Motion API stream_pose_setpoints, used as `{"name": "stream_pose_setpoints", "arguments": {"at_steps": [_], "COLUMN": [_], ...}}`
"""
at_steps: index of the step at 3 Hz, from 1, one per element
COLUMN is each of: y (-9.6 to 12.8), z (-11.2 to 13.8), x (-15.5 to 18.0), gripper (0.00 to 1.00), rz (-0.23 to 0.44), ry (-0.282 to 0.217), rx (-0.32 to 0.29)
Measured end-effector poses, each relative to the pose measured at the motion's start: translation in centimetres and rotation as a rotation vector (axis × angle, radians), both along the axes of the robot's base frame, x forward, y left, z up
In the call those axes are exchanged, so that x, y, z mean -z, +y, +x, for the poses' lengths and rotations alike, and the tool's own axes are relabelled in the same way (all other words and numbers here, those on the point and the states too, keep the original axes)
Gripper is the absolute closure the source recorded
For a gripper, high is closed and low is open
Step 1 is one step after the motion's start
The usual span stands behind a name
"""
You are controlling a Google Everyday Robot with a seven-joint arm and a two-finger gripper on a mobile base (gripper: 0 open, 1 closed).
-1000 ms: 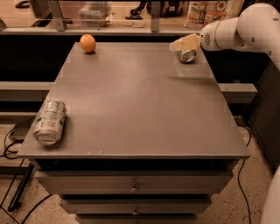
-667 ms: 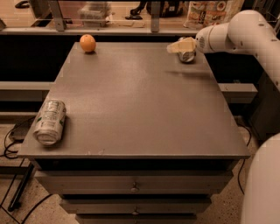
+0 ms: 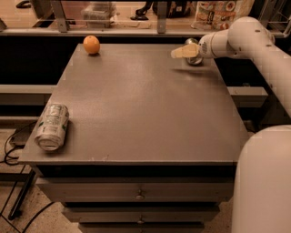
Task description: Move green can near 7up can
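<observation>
The green can is at the far right of the table top, near the back edge, dark and shiny and partly hidden behind my gripper. My gripper hangs just in front of and over the can, its tan tip pointing left; the white arm reaches in from the right. The 7up can lies on its side at the front left corner of the table, pale silver with green print, far from the gripper and the green can.
An orange sits at the back left of the grey table. A shelf with packages runs behind the table. Drawers are below the front edge. Cables lie on the floor at the left.
My gripper has shifted slightly left and down at the green can. The 7up can and the orange have not moved.
</observation>
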State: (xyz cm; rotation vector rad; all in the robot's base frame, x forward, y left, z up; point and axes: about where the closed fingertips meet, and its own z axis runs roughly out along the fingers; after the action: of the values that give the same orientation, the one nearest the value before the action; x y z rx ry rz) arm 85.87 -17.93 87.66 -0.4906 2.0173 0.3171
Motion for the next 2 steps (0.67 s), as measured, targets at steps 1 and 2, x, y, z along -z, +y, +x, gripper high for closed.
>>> {"name": "stream_pose_setpoints", "arguments": {"at_steps": [1,2], "y": [-0.07,-0.08], "z": [0.69,0.90], "x": [1.70,2.15], "gripper": [0.15,0.39], "rz": [0.005,-0.014], "ry": [0.040,0.049], "rx": [0.016,0.027]}}
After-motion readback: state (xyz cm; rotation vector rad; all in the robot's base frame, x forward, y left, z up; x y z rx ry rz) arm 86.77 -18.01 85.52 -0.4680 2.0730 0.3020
